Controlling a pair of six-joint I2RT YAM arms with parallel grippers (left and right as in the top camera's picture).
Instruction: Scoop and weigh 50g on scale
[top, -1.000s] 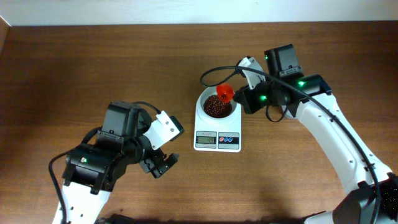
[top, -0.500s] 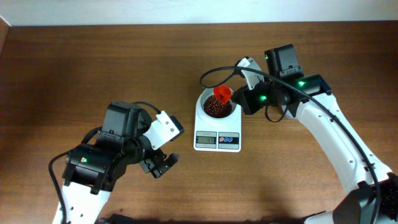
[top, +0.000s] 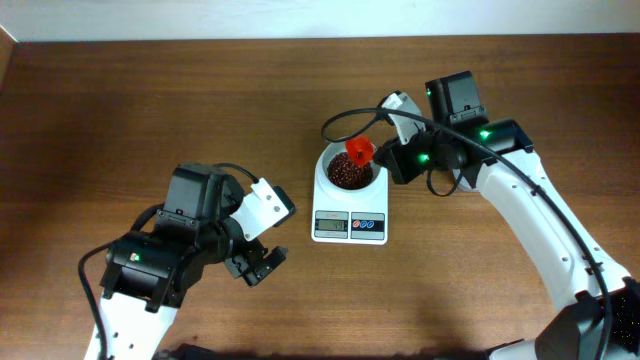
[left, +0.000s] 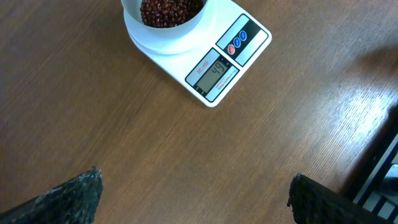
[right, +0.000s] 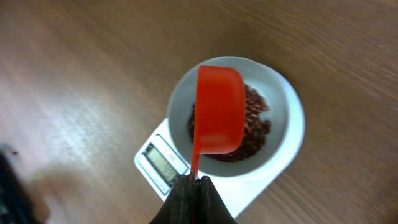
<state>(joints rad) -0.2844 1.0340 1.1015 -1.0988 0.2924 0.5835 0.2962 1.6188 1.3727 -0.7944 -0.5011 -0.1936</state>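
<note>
Right gripper (right: 194, 182) is clamped tight on the handle of a red scoop (right: 219, 109), which hangs over the bowl of the scale (top: 349, 228) near its far rim, above the beans (top: 347, 172) heaped inside. Left gripper (top: 255, 264) is spread wide, holding nothing, over the table (top: 120, 100), well apart from the scale's near-left corner, with open wood between them.
</note>
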